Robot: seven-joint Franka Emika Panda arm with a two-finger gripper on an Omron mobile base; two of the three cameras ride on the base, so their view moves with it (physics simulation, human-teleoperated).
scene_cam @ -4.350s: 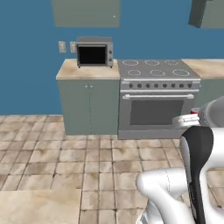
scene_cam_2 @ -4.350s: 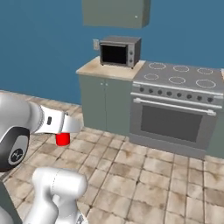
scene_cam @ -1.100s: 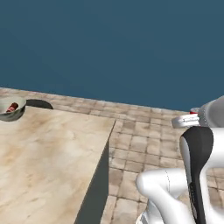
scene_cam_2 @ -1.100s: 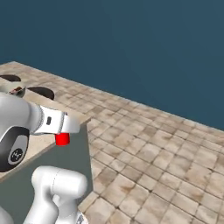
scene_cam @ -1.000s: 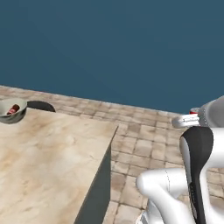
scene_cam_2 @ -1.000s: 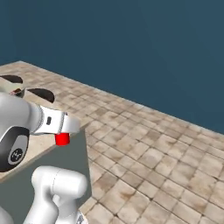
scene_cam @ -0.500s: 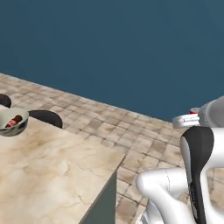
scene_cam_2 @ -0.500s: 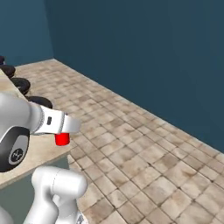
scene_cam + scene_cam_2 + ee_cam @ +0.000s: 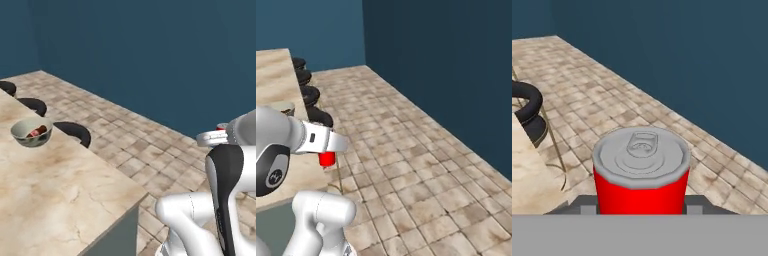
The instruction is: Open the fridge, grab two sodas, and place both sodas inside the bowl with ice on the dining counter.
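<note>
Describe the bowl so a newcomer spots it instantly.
Find the beige marble dining counter in the left base view. Near its far edge, by the black round stools, sits a small pale grey-green bowl. It alone rests on the slab, with something dark red inside.

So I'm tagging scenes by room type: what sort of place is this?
Likely a kitchen's dining area: a marble-topped counter with black stools alongside, a bowl on it, tiled floor.
</note>
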